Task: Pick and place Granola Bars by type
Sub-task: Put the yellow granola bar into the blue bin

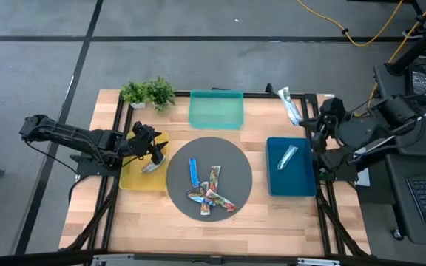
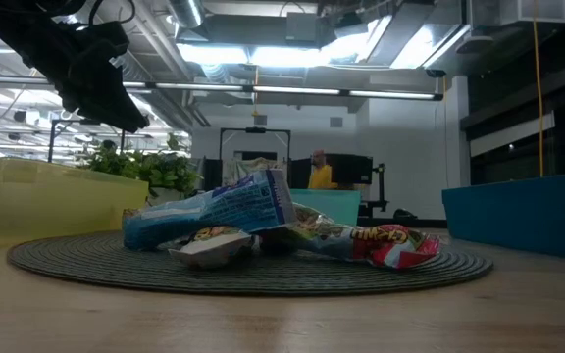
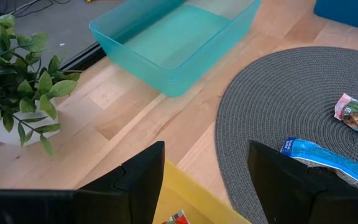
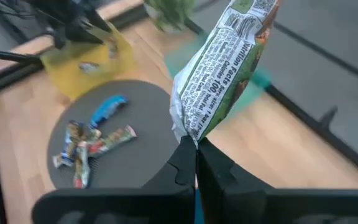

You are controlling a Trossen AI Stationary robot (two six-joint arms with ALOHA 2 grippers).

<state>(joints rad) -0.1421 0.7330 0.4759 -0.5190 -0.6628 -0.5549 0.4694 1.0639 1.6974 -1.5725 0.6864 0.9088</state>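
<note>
Right gripper (image 4: 196, 163): fingers pressed together on one end of a silvery-white bar (image 4: 219, 68), held up beyond the table's right rear, above the blue tray (image 1: 291, 168).
Left gripper (image 3: 205, 180): fingers spread, empty, over the yellow tray (image 1: 143, 166), which holds two bars.
Blue tray: one silvery bar (image 1: 287, 155) inside.
Mat (image 1: 209, 176): blue bar (image 1: 194, 171) and a heap of red-multicoloured bars (image 1: 213, 193).
Teal tray (image 1: 216, 109): at rear centre.

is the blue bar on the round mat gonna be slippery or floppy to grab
Probably a bit slippery: the blue bar has a glossy wrapper. Likely light and fairly stiff in the middle, with crinkly ends. The bar pinched by the right gripper stands up from its edge without drooping.
</note>
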